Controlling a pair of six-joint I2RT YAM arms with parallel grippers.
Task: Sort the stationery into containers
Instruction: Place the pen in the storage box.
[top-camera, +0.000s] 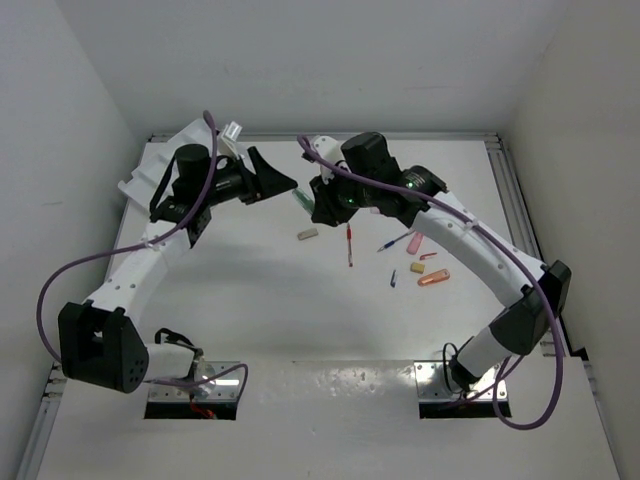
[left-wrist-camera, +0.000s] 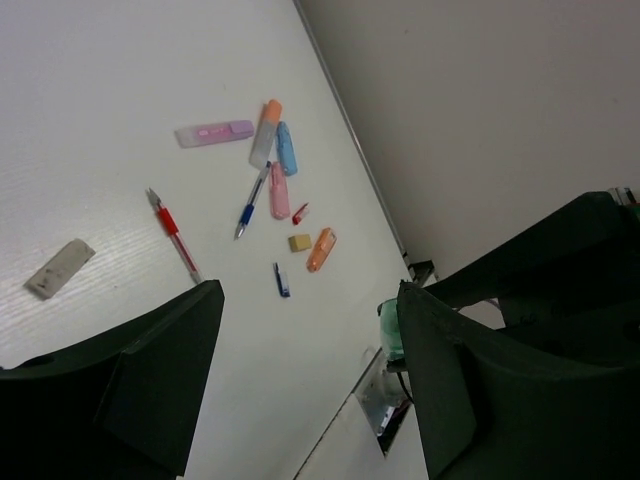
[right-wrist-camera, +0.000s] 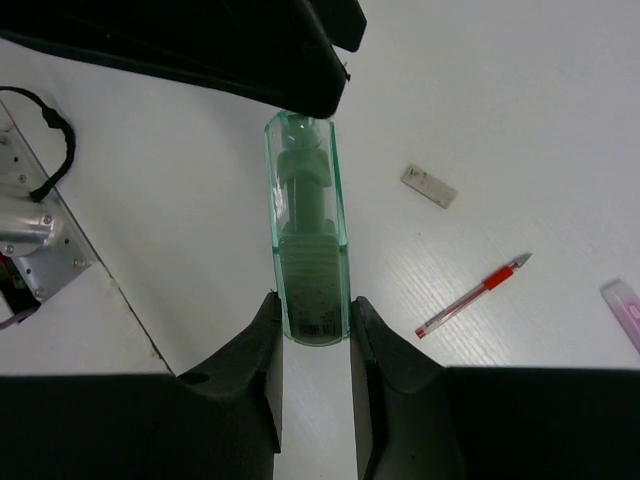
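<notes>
The right wrist view shows the right gripper with its jaws pinching a green marker by its near end. Only the left wrist view shows the left gripper spread wide, with a red pen lying beyond its jaws. The white tray, behind those jaws, shows only from above.

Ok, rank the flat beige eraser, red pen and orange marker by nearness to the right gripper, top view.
1. flat beige eraser, just nearside of the right gripper.
2. red pen, a little further right.
3. orange marker, far right, by the right arm.
</notes>
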